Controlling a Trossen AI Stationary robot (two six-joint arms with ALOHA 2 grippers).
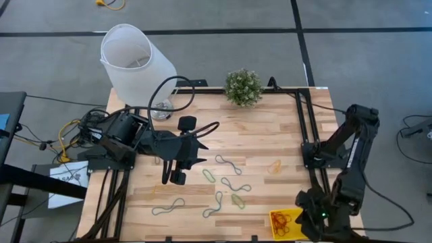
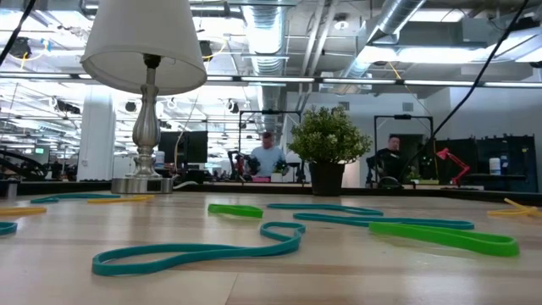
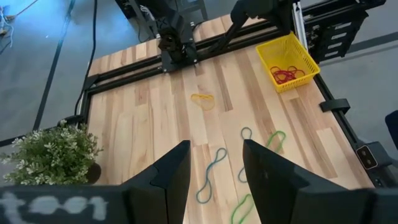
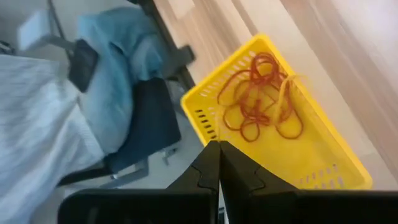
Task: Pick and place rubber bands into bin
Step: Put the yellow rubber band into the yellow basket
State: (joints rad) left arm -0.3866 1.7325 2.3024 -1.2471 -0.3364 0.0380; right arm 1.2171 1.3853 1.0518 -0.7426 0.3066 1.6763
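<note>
Teal rubber band (image 2: 199, 252) lies nearest us in low view, w/ green bands (image 2: 440, 235) beyond it, lamp (image 2: 146, 80) and potted plant (image 2: 329, 148) at table's far edge; high view: yellow bin (image 1: 285, 222) at table corner farthest from lamp, red bands (image 1: 281, 221) inside, right gripper (image 1: 312, 217) just beside bin, left gripper (image 1: 177, 177) over mid-table nearer lamp; loose bands (image 1: 228, 182) between lamp and bin; left wrist: fingers (image 3: 177, 174) parted, nothing held; right wrist: fingers (image 4: 209, 167) pressed together, holding thin yellow band, above bin rim.
</note>
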